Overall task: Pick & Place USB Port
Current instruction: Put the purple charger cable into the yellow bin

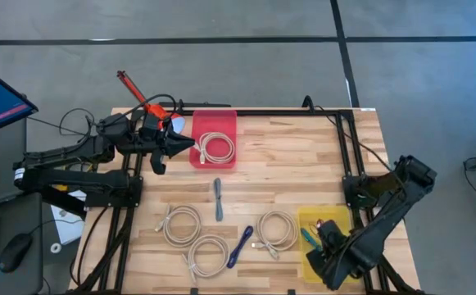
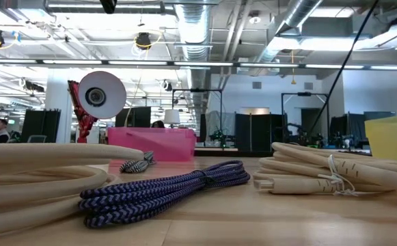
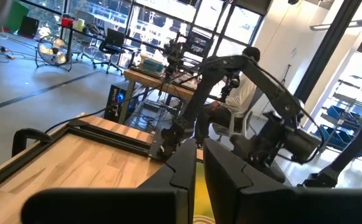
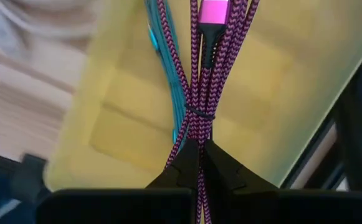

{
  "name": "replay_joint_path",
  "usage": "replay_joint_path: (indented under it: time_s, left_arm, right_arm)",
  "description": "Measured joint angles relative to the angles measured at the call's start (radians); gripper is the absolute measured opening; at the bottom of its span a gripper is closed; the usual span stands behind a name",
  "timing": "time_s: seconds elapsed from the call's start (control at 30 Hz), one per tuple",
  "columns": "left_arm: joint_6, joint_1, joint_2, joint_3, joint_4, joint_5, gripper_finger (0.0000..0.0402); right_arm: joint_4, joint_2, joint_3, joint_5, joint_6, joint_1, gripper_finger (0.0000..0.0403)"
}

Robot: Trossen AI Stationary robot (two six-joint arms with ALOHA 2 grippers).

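Pinching a pink braided cable [image 4: 196, 93] between its closed fingers, the right hand [image 4: 199, 163] hangs above the yellow bin [image 1: 313, 266], where a teal cable [image 4: 165, 74] lies. Well away from the yellow bin, the left hand [image 1: 185, 145] sits closed and empty at the pink bin [image 1: 214, 123], which holds a white cable [image 1: 216, 148].

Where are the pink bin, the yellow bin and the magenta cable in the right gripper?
pink bin [image 1: 197, 123]: high view, bare floor at its left.
yellow bin [image 4: 131, 134]: right wrist view, bare floor.
magenta cable [image 4: 196, 112]: right wrist view, bundle at its tie.
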Motion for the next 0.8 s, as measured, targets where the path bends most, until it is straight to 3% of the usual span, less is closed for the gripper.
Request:
replay_joint_path:
  time_s: [0.27,0.53,0.8]
  left_arm:
    - [0.0,0.0,0.0,0.0,0.0,0.0,0.003]
    - [0.0,0.0,0.0,0.0,0.0,0.0,0.003]
    - [0.0,0.0,0.0,0.0,0.0,0.0,0.003]
  right_arm:
    - [0.301,0.008,-0.191,-0.053,0.035,0.024,0.0]
    - [0.349,-0.018,-0.292,-0.074,0.03,0.016,0.0]
    - [0.357,-0.028,-0.302,-0.077,0.024,0.016,0.0016]
